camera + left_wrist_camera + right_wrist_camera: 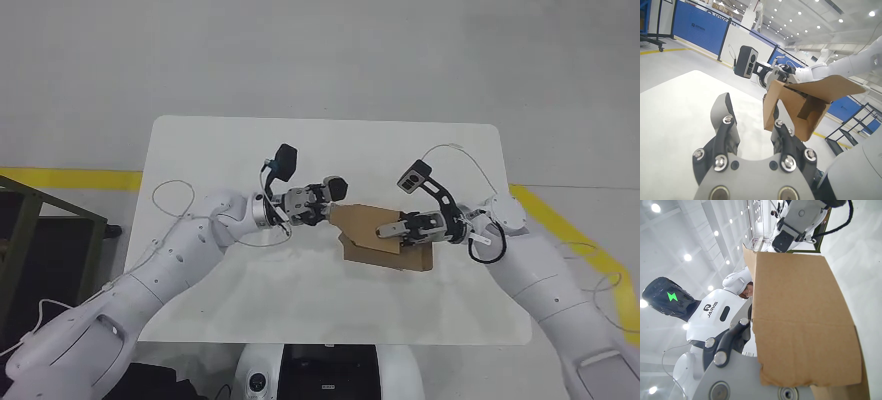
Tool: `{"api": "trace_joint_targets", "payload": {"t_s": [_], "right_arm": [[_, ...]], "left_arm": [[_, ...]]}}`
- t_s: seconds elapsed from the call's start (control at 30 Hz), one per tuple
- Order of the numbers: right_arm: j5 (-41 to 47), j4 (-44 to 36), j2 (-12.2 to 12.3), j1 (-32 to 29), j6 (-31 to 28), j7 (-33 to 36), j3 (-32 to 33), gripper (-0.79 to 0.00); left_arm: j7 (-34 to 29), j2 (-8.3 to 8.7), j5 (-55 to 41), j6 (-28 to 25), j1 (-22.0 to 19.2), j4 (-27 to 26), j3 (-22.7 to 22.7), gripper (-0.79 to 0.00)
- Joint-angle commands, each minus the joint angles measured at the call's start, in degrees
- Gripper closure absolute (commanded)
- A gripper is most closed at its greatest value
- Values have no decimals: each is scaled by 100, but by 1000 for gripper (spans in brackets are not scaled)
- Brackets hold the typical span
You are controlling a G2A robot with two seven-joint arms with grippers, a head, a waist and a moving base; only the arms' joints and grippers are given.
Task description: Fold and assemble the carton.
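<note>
A brown cardboard carton [385,238] is held partly unfolded, with loose flaps, just over the middle of the white table [300,150]. My right gripper [400,229] is shut on the carton's wall from the right; one finger [732,332] shows beside the panel [800,317] and the other is hidden behind it. My left gripper [325,193] is at the carton's left end, open. In the left wrist view one finger [784,117] rests against a folded flap of the carton [800,108]; the other finger [725,109] stands free over the table.
A dark green frame [30,215] stands off the table's left side. A yellow line [70,178] runs along the floor on both sides. Loose cables hang from both arms. Bare table surface lies behind and in front of the carton.
</note>
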Motion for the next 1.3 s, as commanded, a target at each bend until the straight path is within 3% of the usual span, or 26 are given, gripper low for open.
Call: {"api": "trace_joint_targets", "payload": {"t_s": [0.0,0.43,0.7,1.1,1.27], "right_arm": [[-21,13,-2,-4,0,0,14,0],[-89,-25,-11,-56,0,0,104,0],[-134,-76,13,-152,0,0,203,0],[-195,-280,27,-164,0,0,112,0],[-189,-329,42,-164,0,0,90,0]], "left_arm": [[-84,12,-68,0,22,-7,-21,-785],[-539,33,-228,0,142,-258,-185,-785],[-98,62,-247,0,344,-404,-482,-785],[-262,-45,-983,45,363,49,-631,-785],[-633,-118,-1340,139,301,172,-578,-785]]}}
